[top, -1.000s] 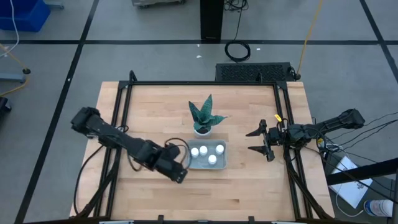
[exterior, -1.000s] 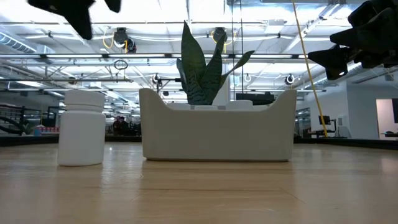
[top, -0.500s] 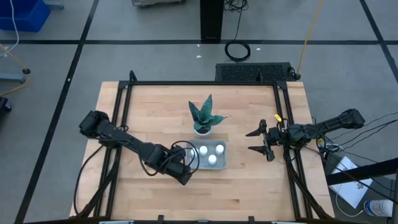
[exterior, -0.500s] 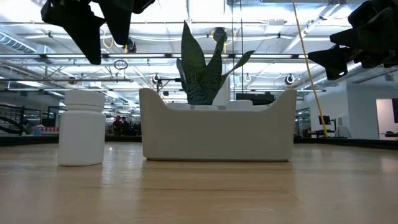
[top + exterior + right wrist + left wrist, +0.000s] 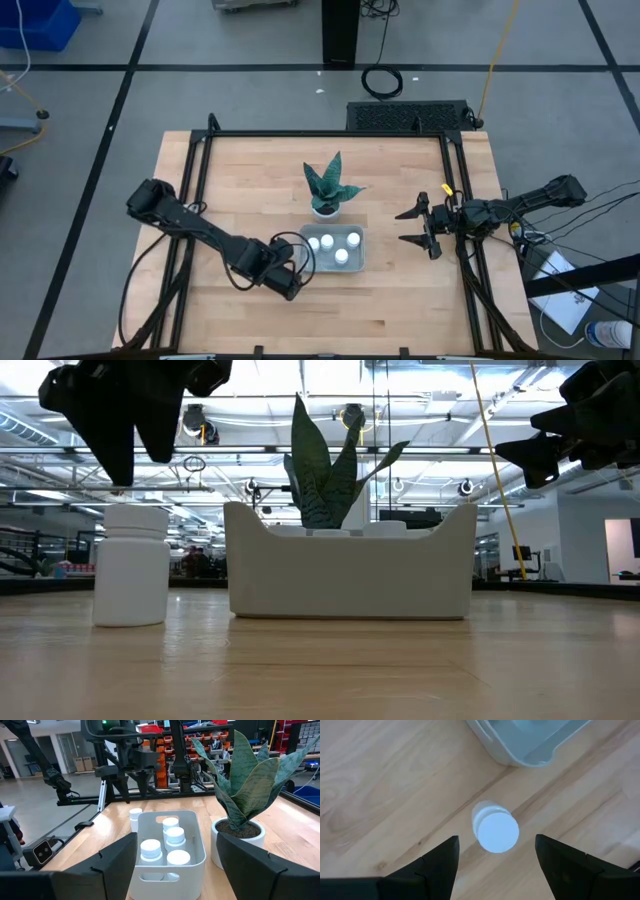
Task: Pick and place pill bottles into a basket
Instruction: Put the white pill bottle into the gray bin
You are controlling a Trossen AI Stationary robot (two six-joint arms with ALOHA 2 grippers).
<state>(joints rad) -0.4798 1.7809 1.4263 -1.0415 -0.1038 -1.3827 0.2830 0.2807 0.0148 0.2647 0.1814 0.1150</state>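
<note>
Left wrist view: left gripper (image 5: pixel 496 854) wide open, empty, above small white capped cylindrical pill bottle (image 5: pixel 494 828); pale grey-blue rimmed rectangular basket (image 5: pixel 520 751) at 1 o'clock. Risk: off-centre closing topples bottle. Right gripper (image 5: pixel 418 227) open, idle, empty.

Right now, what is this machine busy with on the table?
It is collecting pill bottles into the basket. Four bottles already sit inside. The left gripper, fingers open, hovers above the last bottle, which stands upright on the table just outside the basket. The right gripper waits open off to the side, near the potted plant.
</note>
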